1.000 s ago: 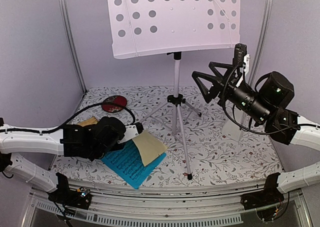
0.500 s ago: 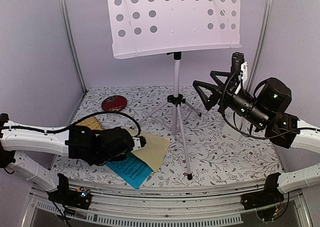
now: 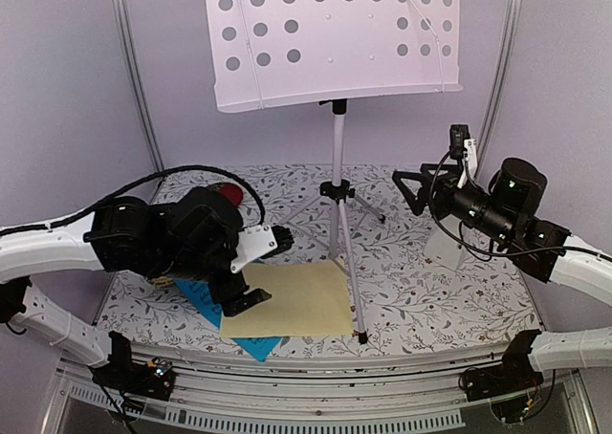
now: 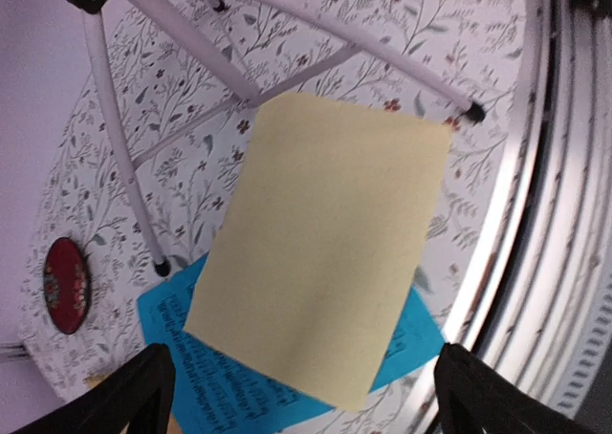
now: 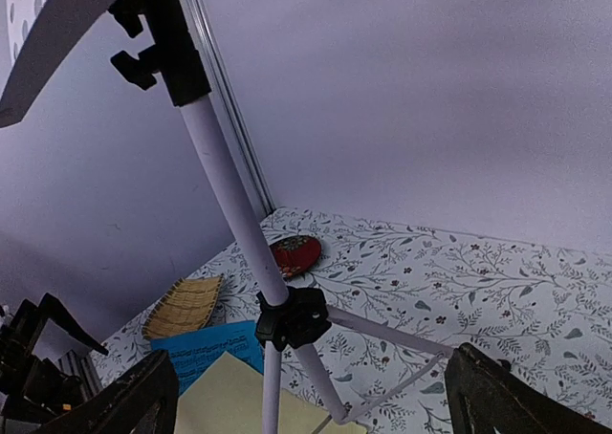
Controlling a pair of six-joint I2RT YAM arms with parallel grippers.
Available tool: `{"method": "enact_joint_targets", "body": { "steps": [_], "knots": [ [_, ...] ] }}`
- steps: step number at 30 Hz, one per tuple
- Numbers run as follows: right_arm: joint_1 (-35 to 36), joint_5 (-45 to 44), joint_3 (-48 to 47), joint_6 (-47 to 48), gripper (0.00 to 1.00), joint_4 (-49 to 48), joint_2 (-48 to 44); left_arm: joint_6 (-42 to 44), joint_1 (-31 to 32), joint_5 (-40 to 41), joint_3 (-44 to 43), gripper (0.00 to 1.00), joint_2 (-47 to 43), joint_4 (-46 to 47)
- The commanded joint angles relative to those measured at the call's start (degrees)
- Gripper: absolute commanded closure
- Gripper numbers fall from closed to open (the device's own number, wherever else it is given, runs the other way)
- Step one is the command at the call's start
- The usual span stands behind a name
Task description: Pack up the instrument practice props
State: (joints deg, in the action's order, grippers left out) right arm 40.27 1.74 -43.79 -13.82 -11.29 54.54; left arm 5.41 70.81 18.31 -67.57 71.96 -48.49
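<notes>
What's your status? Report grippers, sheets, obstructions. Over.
Left gripper open above pale-yellow sheet, holding nothing. Right gripper open, empty, facing stand pole. Pale-yellow sheet flat atop blue sheet. Tripod leg borders its right edge.

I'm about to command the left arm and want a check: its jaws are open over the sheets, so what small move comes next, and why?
Probably move the left gripper up and right to the stand's pole, to grip it, leaving the sheets where they lie. Its jaws stand open and empty above the pair, which lies flat.
</notes>
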Motion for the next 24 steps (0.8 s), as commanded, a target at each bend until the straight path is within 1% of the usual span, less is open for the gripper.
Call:
{"method": "enact_joint_targets", "body": {
  "steps": [1, 2, 3, 4, 5, 6, 8, 9, 11, 12, 13, 16, 18, 21, 24],
  "knots": [
    [-2.8, 7.9, 1.8, -7.4, 0.01, -0.9, 2.4, -12.8, -2.7, -18.1, 6.8, 0.02, -3.0, 25.2],
    [-3.3, 9.4, 2.0, -9.7, 0.01, -1.3, 3.3, -17.3, -4.8, -22.8, 11.1, 0.02, -3.0, 35.0],
    [-3.8, 11.3, 2.2, -11.7, 0.00, -1.7, 4.4, -23.6, -6.8, -26.8, 15.1, 0.02, -2.1, 47.6],
    [-4.2, 12.5, 2.3, -13.2, 0.00, -2.0, 5.6, -28.5, -8.3, -28.6, 18.6, 0.04, -0.7, 57.1],
    [-4.6, 13.4, 2.3, -15.7, 0.00, -2.2, 6.3, -32.5, -9.4, -28.7, 21.1, 0.06, 1.1, 64.3],
    [-4.8, 14.3, 2.4, -17.1, 0.00, -2.5, 6.8, -34.9, -10.1, -27.4, 22.2, 0.09, 3.4, 69.2],
    [-5.1, 16.2, 3.4, -21.2, 0.01, -5.1, 7.6, -38.5, -10.5, -22.4, 22.4, 0.12, 7.7, 75.7],
    [-5.4, 17.0, 3.8, -22.8, 0.01, -6.2, 8.1, -39.9, -10.5, -21.0, 22.5, 0.12, 9.7, 80.0],
    [-6.4, 19.4, 4.7, -26.2, 0.03, -9.4, 9.6, -41.9, -10.6, -20.9, 21.9, 0.13, 13.7, 88.5],
    [-6.8, 20.6, 4.7, -28.4, 0.03, -10.7, 10.6, -42.5, -10.7, -21.1, 20.8, 0.13, 15.6, 90.6],
    [-7.2, 21.8, 4.7, -29.8, 0.05, -12.0, 11.5, -42.7, -10.8, -21.3, 19.2, 0.13, 17.7, 90.7],
    [-8.3, 25.5, 4.5, -33.1, 0.09, -16.4, 14.7, -42.5, -11.1, -19.0, 15.0, 0.15, 22.0, 86.4],
    [-8.8, 27.2, 3.9, -34.6, 0.13, -18.5, 16.7, -42.3, -11.2, -17.3, 14.0, 0.16, 23.6, 84.5],
    [-9.4, 29.3, 2.3, -35.7, 0.18, -19.6, 19.9, -41.8, -11.5, -15.8, 13.4, 0.16, 25.0, 84.3],
    [-9.9, 31.8, 0.2, -36.4, 0.25, -20.6, 23.2, -40.1, -11.6, -14.2, 11.9, 0.19, 26.5, 82.9]
  ]
}}
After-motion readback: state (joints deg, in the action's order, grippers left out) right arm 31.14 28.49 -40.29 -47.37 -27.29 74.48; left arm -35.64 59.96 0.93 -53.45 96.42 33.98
